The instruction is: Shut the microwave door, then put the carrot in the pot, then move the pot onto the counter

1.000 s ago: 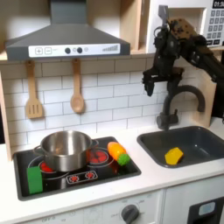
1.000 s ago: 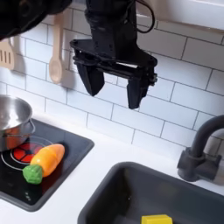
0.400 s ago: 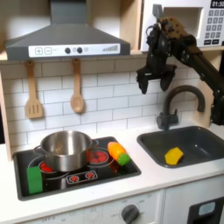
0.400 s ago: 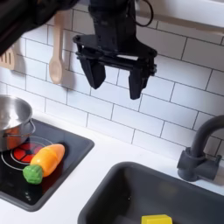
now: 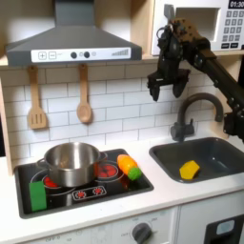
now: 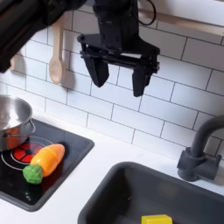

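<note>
Black gripper (image 6: 115, 78) raised, fingers spread, pointing down

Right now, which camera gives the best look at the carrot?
The second exterior view: the carrot is close and sharp, lying on the black hob with its green end toward the camera, just off the pot. In the first exterior view, the carrot is a small orange-green shape right of the pot.
</note>
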You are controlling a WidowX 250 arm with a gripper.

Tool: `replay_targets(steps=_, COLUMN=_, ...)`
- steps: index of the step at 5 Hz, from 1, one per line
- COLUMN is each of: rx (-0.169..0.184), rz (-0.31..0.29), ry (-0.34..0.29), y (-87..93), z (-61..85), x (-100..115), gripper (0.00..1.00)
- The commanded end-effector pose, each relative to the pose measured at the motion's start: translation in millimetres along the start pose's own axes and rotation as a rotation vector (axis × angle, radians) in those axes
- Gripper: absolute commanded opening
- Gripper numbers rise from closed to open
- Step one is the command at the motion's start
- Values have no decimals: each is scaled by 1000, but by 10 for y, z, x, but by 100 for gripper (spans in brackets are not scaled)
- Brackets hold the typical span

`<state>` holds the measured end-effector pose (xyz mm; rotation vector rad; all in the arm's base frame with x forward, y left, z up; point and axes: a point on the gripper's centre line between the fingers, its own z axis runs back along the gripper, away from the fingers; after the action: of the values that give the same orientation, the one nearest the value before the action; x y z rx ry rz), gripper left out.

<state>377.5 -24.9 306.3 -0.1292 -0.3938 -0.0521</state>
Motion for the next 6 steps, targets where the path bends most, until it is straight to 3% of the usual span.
replay_targets(steps=1, rx=-7, rz=13, ry=3, y=7, z=-32, x=56, gripper=100)
replay_targets(steps=3, rx=7, rz=7, ry=15, y=38, z=-28, x=-34, gripper=100)
replay_targets(steps=4, rx=22, rz=8, ry=61, y=122, z=-123, x=-206, gripper=100)
replay_targets(steps=6, rx=78, rz=51, ry=97, y=378, z=-13, x=-656, gripper=100)
